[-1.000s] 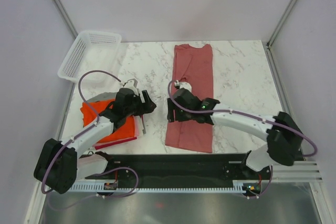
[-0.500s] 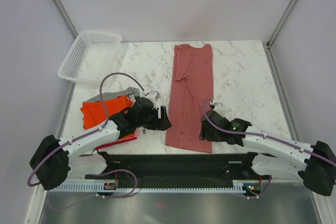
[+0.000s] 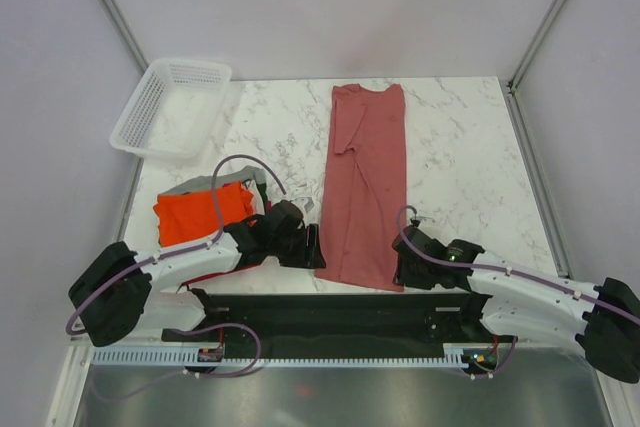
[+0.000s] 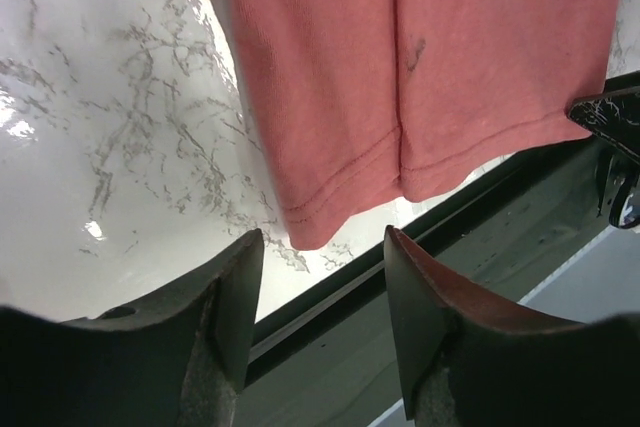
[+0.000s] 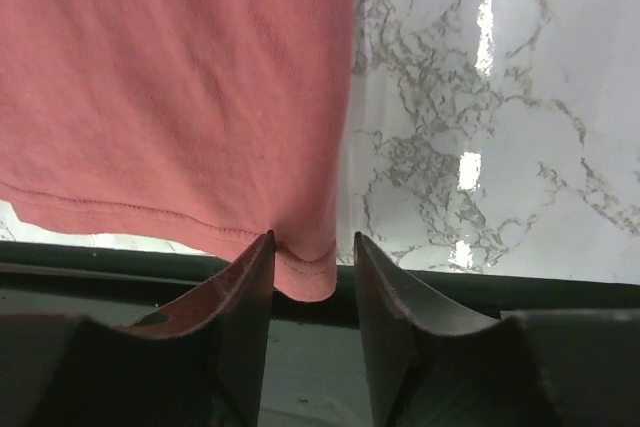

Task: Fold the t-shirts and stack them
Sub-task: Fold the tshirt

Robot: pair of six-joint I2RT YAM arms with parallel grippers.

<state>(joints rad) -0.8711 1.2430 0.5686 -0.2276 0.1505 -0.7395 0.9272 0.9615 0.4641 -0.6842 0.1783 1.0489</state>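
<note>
Down the middle of the tabletop (image 3: pixel 460 147), far edge to near: pinkish-red t-shirt (image 3: pixel 367 182), narrowed lengthwise; cross-folds and stacking outstanding. Left gripper (image 4: pixel 322 237), right gripper (image 5: pixel 313 239): jaws apart, straddling near hem corners. Folded t-shirts (image 3: pixel 195 215): stacked, left edge.

White left arm (image 3: pixel 185 259) and right arm (image 3: pixel 540 287) with chunky black joints; a thin purple cable (image 3: pixel 240 157) loops along each; dark, wedge-shaped fingers (image 4: pixel 225 322) at the tips
</note>
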